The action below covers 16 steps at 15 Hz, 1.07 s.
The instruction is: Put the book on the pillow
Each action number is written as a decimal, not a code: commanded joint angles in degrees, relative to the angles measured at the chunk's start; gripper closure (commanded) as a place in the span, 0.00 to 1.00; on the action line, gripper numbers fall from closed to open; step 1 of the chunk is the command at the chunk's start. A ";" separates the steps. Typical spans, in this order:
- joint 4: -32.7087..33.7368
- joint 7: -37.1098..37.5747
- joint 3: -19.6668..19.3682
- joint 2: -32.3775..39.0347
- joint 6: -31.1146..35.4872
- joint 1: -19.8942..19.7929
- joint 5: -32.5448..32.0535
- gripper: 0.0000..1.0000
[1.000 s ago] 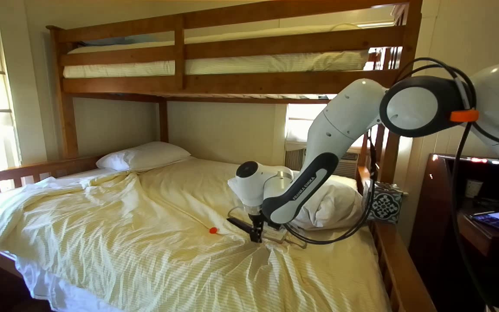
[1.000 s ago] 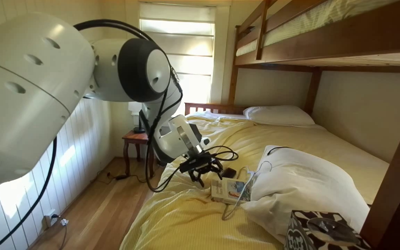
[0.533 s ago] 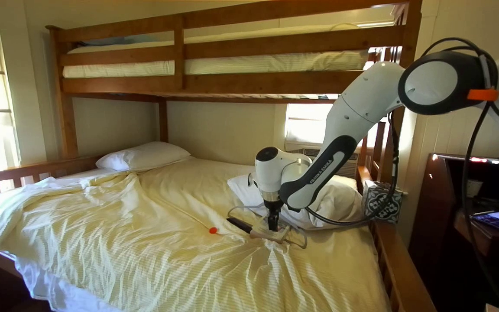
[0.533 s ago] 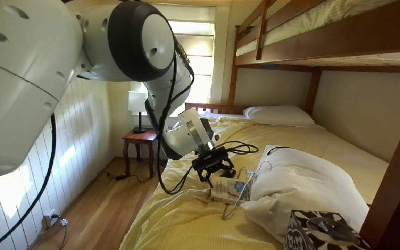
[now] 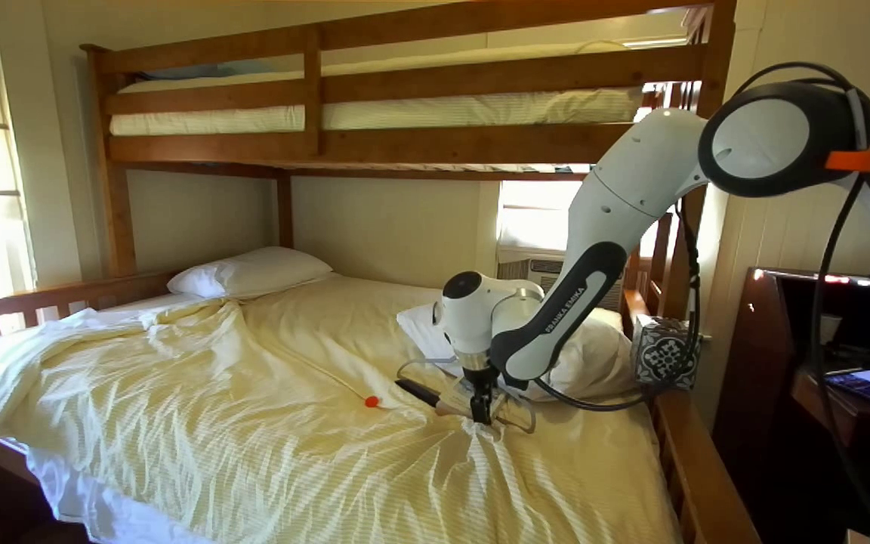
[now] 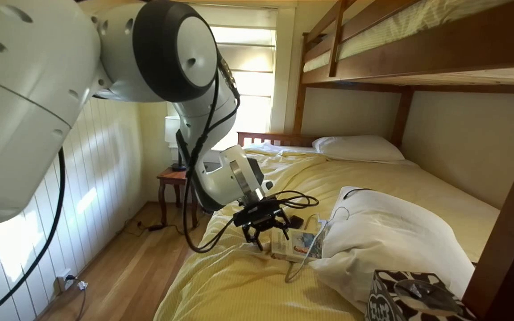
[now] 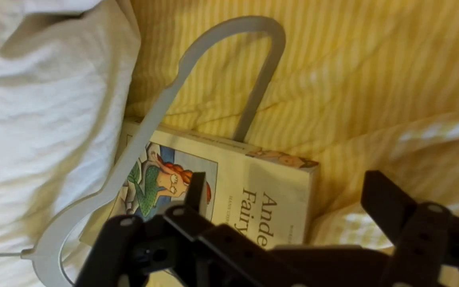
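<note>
The book [image 7: 285,179], pale with a mermaid picture on its cover, lies flat on the yellow bedspread; it shows in both exterior views [image 6: 299,244] [image 5: 451,399]. The large rumpled white pillow [image 6: 386,236] lies right beside it, also seen in the wrist view [image 7: 46,119] and in an exterior view [image 5: 593,355]. My gripper [image 7: 287,189] is open and empty. In the wrist view one finger overlaps the book's cover and the other is beyond its short edge, over the bedspread. In the exterior views the gripper [image 6: 273,242] [image 5: 482,417] is low at the book's near end.
A curved grey band [image 7: 157,111] lies across the book and against the pillow. A dark object [image 5: 418,391] lies beside the book. A patterned tissue box [image 6: 417,292] and bed post [image 6: 507,214] stand near the pillow. A flatter white pillow [image 5: 254,272] lies at the far end.
My gripper first moved towards the pillow, over the book, then back a little and lower to the book's near end. The book and pillow have not moved.
</note>
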 commanded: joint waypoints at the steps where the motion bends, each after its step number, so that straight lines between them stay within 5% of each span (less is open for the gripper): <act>1: -0.55 5.75 -1.34 -1.08 -2.20 0.92 2.08 0.00; 16: 10.86 15.79 -4.01 9.07 -5.19 3.27 3.89 0.00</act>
